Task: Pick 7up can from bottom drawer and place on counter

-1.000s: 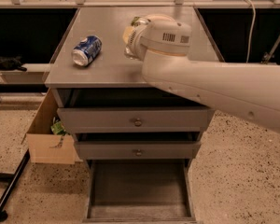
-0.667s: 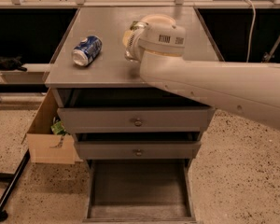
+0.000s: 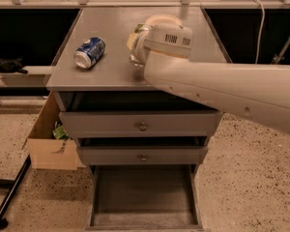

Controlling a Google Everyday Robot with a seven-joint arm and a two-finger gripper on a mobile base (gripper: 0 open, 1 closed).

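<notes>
My gripper [image 3: 135,52] is over the middle of the counter [image 3: 111,71], almost wholly hidden behind my white wrist and arm [image 3: 166,37], which reaches in from the right. A small silvery curved edge [image 3: 133,61] shows under the wrist, low on the counter top. It may be the 7up can, but I cannot tell. The bottom drawer [image 3: 143,192] is pulled out at floor level, and what shows of its grey tray holds nothing.
A blue-and-white can [image 3: 89,52] lies on its side on the counter's left part. Two shut grey drawers with round knobs [image 3: 142,126] sit above the open one. A cardboard box [image 3: 50,139] stands on the floor at the cabinet's left. A white cable [image 3: 258,28] hangs at the right.
The wrist has shifted very slightly to the left over the counter. Nothing else has moved.
</notes>
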